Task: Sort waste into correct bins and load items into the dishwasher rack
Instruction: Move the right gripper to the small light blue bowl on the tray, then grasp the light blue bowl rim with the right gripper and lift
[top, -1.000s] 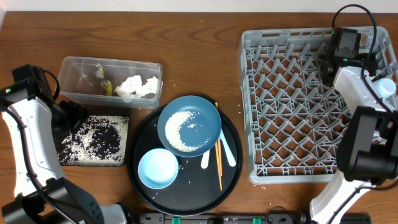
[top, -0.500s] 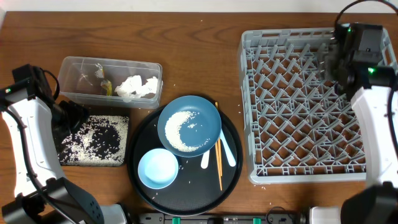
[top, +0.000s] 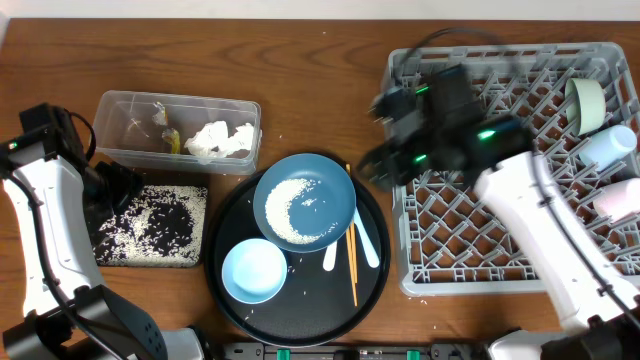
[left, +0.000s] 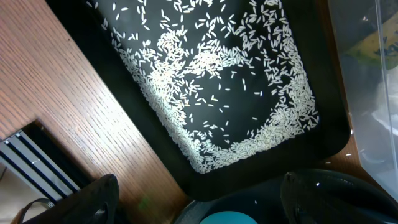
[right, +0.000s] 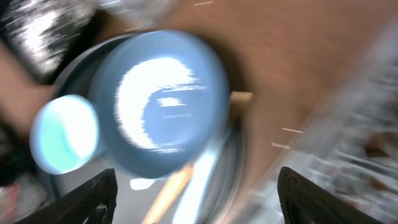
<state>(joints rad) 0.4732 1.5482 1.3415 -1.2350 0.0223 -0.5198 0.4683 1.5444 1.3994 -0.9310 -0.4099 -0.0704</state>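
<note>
Presently the right pincer is held over the left edge of the dishwasher rack. Its fingers are seen well apart in the right wrist view, with nothing between them. The dark-blue dish, with a crescent of rice grains on it, lies just to the left of this pincer, on the round black tray in the middle of the table. The right arm is judged to be much the nearer one to the dish. The dish is round, so no long axis is to be considered. The chopsticks beside it are laid with the long axis running from the far side to the near side, between the two white spoons. The light-blue bowl is placed on the same tray, just beside the dish on its near side.

The left pincer also stands apart and empty, over the flat black tray, in which much rice is spread. In the clear tub napkins and a wrapper are found.

The right arm is smeared in the overhead view, so the exact place of its fingertips cannot be told there. The right wrist view is smeared as well. Some cups at the right side of the rack are partly cut off.
</note>
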